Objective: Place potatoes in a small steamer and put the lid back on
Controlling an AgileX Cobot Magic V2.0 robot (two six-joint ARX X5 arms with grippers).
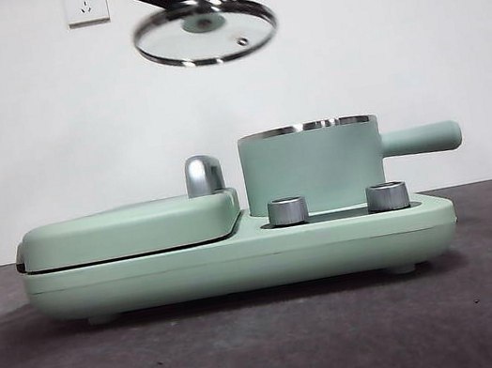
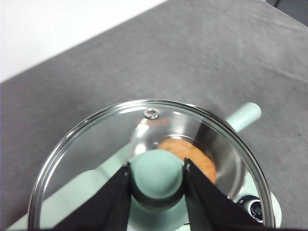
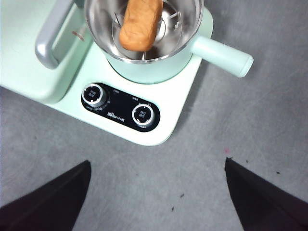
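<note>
The mint-green steamer pot stands on its base unit with its side handle pointing right. The orange-brown potato lies inside the steel pot; it also shows through the glass in the left wrist view. My left gripper is shut on the lid's green knob and holds the glass lid tilted in the air, above and left of the pot. My right gripper is open and empty, high above the table in front of the unit.
The flat mint-green griddle with its chrome handle takes up the base unit's left half. Two steel dials stick up from the top near the front edge. Grey table, white wall behind with sockets.
</note>
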